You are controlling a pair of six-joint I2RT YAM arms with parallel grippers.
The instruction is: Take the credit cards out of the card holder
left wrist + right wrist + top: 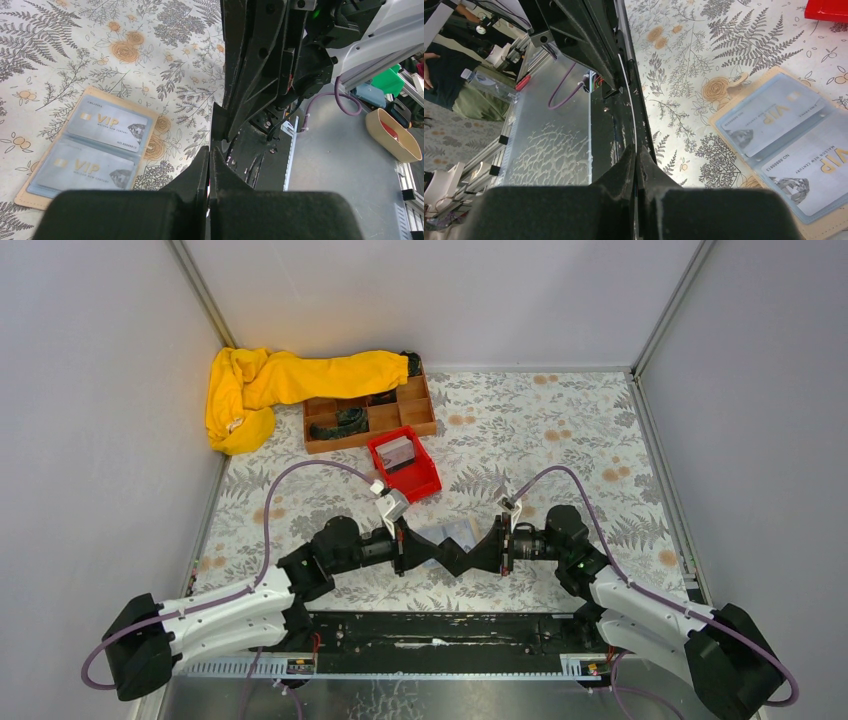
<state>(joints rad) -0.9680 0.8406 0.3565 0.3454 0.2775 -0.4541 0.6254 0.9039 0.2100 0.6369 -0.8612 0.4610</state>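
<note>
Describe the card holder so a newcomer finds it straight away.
On the floral table, look just beyond where the left gripper and right gripper converge. The card holder lies open and flat there, tan-edged, showing two grey VIP cards in clear pockets, unlike the red bin farther back.

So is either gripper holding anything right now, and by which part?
Both, by the fingertips. The left gripper and right gripper are shut on a thin black card; the card holder lies open on the table, cards inside.
</note>
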